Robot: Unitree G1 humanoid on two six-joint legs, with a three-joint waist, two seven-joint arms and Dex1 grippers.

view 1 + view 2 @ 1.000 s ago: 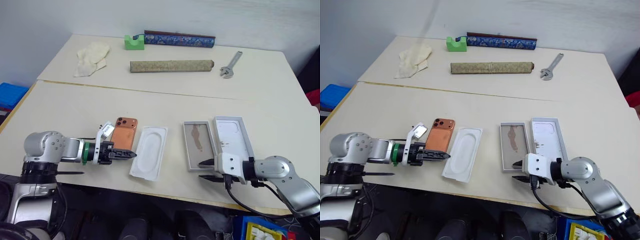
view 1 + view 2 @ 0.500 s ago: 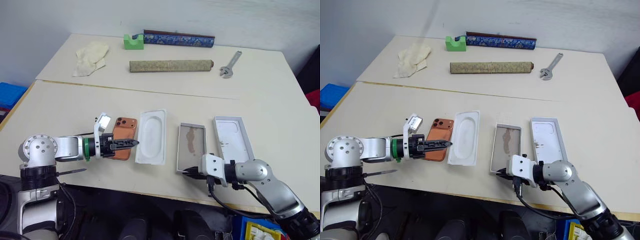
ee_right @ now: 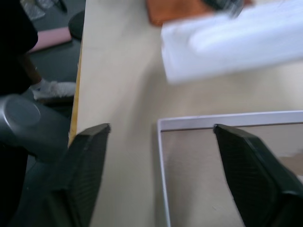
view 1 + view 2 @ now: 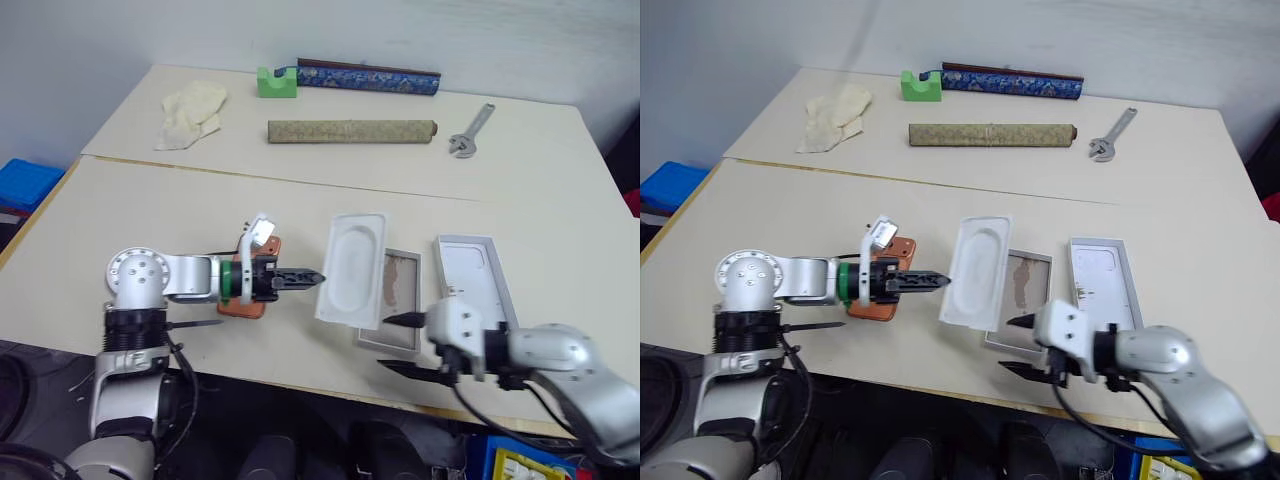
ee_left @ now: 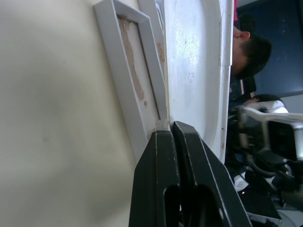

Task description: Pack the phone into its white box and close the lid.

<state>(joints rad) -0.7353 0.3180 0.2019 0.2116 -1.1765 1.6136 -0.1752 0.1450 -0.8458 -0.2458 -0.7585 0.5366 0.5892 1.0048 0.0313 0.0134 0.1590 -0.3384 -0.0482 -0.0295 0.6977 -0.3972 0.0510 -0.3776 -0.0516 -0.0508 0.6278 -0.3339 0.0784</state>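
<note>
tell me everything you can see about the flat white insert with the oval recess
The flat white insert is a thin, moulded rectangle with rounded corners and a long oval recess. It is held above the table between the phone and the white box, its right edge overlapping the box's left wall. The shut left gripper holds its left edge.

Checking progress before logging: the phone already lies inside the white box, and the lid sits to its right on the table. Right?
Not quite: the left eye view shows the phone on the table by the left gripper; the white box holds none. The lid is right.
</note>
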